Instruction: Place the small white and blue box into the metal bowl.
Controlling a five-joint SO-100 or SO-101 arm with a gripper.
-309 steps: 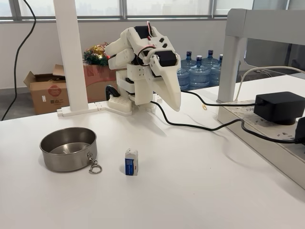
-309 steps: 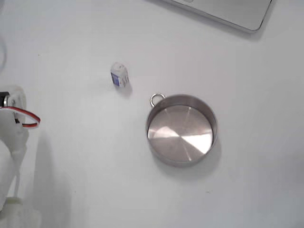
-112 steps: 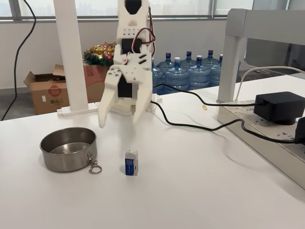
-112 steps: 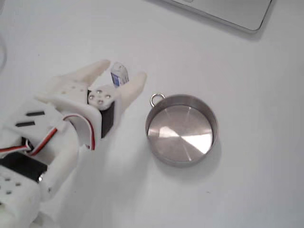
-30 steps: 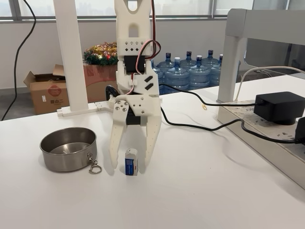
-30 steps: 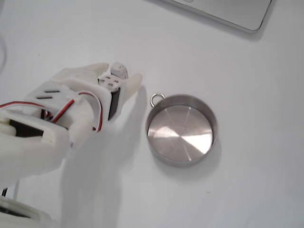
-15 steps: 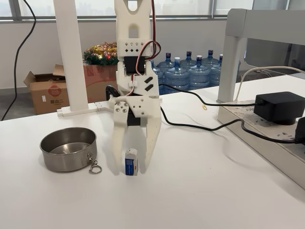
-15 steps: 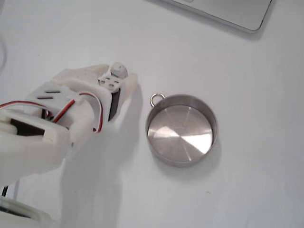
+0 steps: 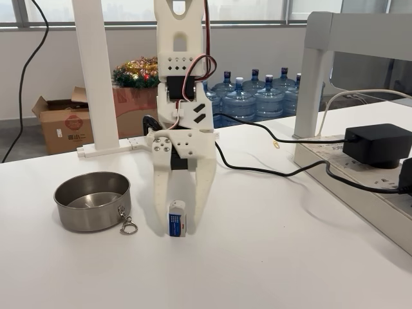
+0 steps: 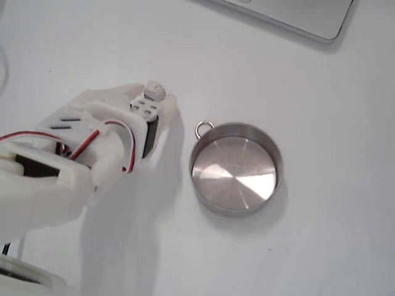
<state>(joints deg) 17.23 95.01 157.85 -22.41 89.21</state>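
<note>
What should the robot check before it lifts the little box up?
1. Fingers on both sides of the small white and blue box: ok. In a fixed view the gripper straddles it.
2. Firm squeeze on the box: cannot tell. The fingers look close to it, but contact is not clear.
3. Box standing on the table: ok, not yet lifted.
4. Metal bowl ready: ok. It sits upright and nothing lies inside.
5. Way to the bowl free: ok. Just bare table lies between; the ring clip hangs on the rim's near side.
6. Black cable out of the way: ok, it lies behind the arm.
</note>
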